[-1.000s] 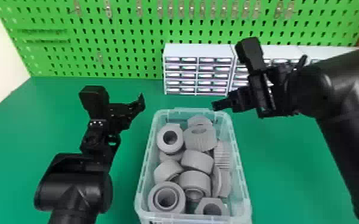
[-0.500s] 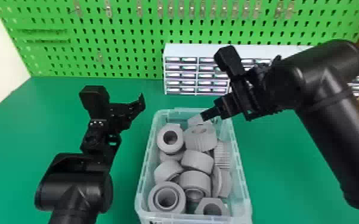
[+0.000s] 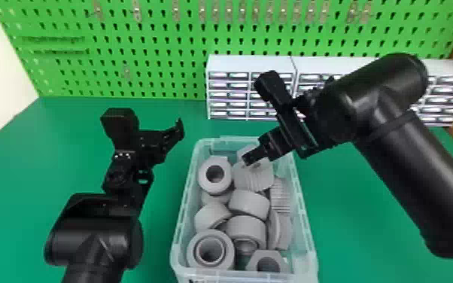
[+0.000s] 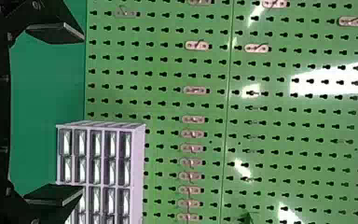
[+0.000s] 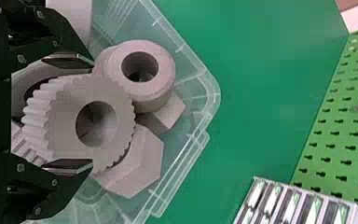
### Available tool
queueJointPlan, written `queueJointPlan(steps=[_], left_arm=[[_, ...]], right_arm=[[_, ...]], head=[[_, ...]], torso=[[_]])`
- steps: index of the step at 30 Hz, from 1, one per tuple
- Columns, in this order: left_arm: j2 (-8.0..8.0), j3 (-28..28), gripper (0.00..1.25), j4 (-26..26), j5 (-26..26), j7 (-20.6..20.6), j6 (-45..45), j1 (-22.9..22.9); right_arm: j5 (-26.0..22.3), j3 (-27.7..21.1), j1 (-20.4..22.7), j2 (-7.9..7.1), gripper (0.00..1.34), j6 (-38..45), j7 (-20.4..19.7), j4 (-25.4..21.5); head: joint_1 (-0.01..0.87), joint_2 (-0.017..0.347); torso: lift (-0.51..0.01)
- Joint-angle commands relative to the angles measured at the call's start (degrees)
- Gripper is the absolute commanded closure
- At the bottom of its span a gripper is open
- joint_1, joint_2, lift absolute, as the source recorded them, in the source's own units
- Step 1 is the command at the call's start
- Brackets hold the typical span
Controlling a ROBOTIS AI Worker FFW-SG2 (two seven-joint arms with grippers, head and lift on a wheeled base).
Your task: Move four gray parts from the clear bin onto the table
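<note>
From where I stand, the right gripper (image 3: 251, 158) points down over the far end of the clear bin (image 3: 304, 222), its fingers set wide on either side of a gray gear (image 5: 61, 122) with a toothed rim and a round hole. I cannot tell whether either finger touches it. The gear lies among the other gray parts inside the bin, which sits on the green table (image 3: 353, 218). Just to the left of those fingertips is a thick gray ring (image 3: 204, 181), its hole facing up, while a hex-sided part (image 5: 144, 156) peeks out from under the gear, on the far side of the fingers. Nearer me than the right fingers, more parts are heaped together: a smooth round one (image 3: 249, 206), a wide ring with a second ring inside it (image 3: 193, 251), and a hex nut (image 3: 267, 256) at the bin's near end. The left gripper (image 3: 178, 131) hangs above the table to the left of the bin, its fingers spread wide too, with open space between them. Beyond both pairs of fingers stand the white drawer cabinets (image 3: 252, 63), and behind those rises a green pegboard (image 3: 161, 77).
</note>
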Motion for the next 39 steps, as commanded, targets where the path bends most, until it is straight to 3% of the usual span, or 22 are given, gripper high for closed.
queueJointPlan(steps=[1,20,39], left_arm=[[-0.24,-0.1,0.14,0.0,0.1,0.0,0.0,0.0],[-0.24,0.0,0.14,-0.3,0.3,0.0,0.0,-0.8],[0.0,-0.9,0.14,-0.8,0.4,0.6,-0.1,-1.8]], right_arm=[[2.8,2.2,-0.4,0.41,0.5,-1.6,3.0,1.5],[9.5,4.6,-2.2,1.29,0.5,-4.9,13.7,7.6],[10.8,7.0,-3.0,1.38,0.5,-6.8,17.8,11.5]], head=[[0.693,0.072],[0.693,0.072],[0.693,0.072]], torso=[[-0.052],[-0.052],[-0.052]])
